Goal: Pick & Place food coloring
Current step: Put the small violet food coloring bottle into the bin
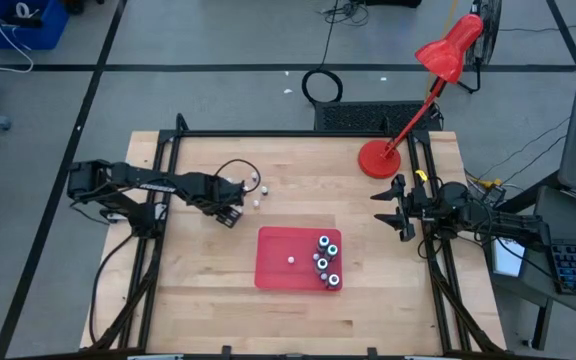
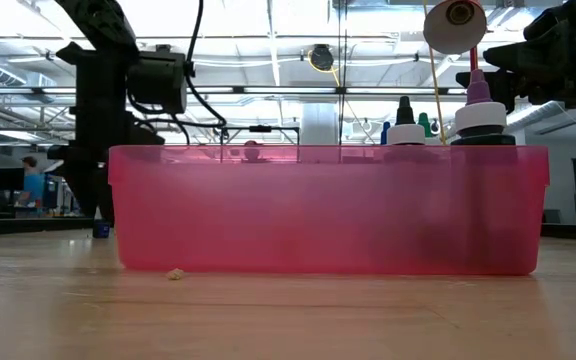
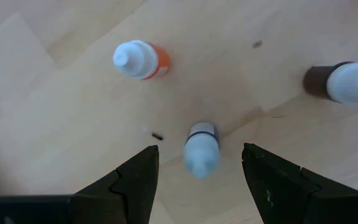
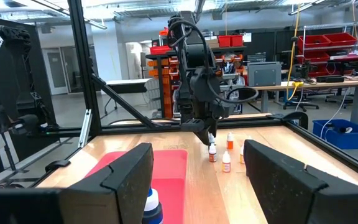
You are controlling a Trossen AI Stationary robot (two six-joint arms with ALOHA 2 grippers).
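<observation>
Food coloring: tiny white-capped bottles (image 3: 201,148) standing loose on the wooden surface (image 1: 208,290); others sitting in the red plastic tray (image 1: 276,268), bodies hidden in the low view.
Left gripper (image 3: 199,177): fingers hanging spread around one blurred bottle, gripping nothing.
Right gripper (image 1: 392,207): fingers gaping, empty, waiting at surface's right edge.

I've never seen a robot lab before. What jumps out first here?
A red tray sits mid-table with several small bottles crowded at its right end. The left gripper hangs open over loose bottles on the bare wood, and a red lamp leans over the far right corner.

i see four dark-bodied food coloring bottles (image 1: 326,260) standing in the red tray, at least five more (image 1: 258,193) loose on the bench.
</observation>
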